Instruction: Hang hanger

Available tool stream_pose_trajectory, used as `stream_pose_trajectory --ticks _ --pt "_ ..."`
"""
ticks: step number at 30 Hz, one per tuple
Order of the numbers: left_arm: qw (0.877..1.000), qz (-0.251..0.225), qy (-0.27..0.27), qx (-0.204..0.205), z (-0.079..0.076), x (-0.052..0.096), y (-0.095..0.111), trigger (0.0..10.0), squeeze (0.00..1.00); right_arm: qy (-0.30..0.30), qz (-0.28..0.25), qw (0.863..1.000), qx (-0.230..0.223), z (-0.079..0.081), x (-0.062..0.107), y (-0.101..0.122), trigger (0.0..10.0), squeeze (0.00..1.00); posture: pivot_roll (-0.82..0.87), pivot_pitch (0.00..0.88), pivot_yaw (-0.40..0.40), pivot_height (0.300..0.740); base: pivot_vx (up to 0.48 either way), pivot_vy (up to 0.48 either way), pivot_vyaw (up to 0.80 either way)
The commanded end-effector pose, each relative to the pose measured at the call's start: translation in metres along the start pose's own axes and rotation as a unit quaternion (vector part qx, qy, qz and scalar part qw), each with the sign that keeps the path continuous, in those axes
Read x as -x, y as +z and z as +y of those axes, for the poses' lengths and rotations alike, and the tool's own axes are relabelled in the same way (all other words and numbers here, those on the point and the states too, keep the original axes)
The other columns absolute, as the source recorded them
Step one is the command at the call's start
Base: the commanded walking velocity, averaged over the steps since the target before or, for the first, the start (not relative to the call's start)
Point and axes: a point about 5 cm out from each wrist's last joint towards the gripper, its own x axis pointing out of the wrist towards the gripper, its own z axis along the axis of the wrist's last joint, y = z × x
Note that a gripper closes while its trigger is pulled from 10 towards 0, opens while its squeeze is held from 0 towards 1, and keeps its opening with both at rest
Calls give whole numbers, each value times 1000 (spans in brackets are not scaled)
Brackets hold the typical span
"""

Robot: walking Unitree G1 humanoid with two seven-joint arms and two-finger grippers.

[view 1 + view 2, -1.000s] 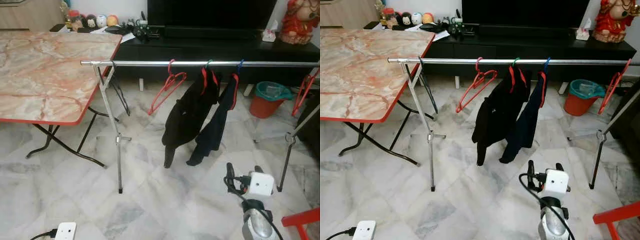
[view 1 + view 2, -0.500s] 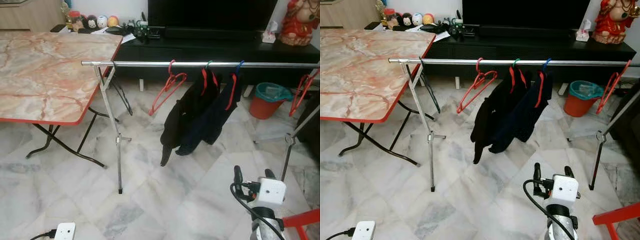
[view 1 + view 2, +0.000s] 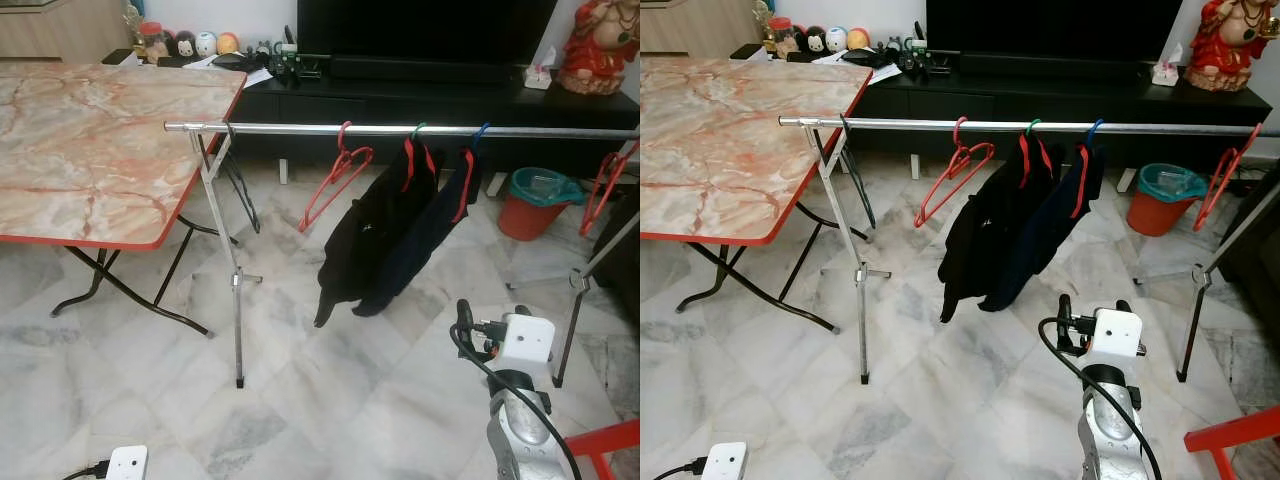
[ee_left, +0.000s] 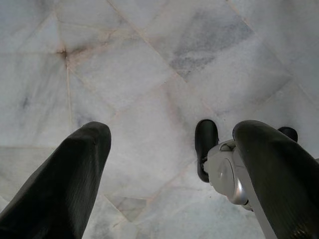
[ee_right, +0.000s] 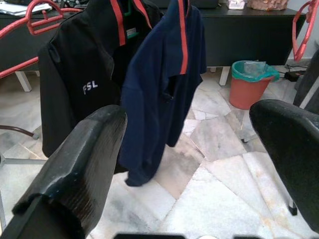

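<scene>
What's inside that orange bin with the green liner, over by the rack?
The orange bin stands on the floor behind the rail. Its green liner looks slack; from this angle I cannot tell what it holds.

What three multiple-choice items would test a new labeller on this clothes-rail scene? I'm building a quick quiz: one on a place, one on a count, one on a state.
1. Where does the empty red hanger hang on the rail?
A. Robot's left of the black shirt
B. Between the two shirts
C. On the table

2. How many garments hang on the rail?
A. One
B. Two
C. Four

3. What state is the right gripper in?
A. Shut on a hanger
B. Shut on a shirt
C. Open, holding nothing

Key: 1 A, it hangs left of the black shirt. 2 B, black shirt plus navy shirt. 3 C, its fingers stand wide apart.
</scene>
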Motion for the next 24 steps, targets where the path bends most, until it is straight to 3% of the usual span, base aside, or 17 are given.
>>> stream_pose_trajectory --ticks 1,24 --pt "1000 3 0 2 1 0 0 10000 0 3 0 1000 -3 4 -3 2 10000 0 -88 0 -36 740 0 0 0" --pt "1000 0 -8 -5 0 0 2 10000 0 1 4 1000 -7 6 -12 5 10000 0 -83 0 -39 740 0 0 0"
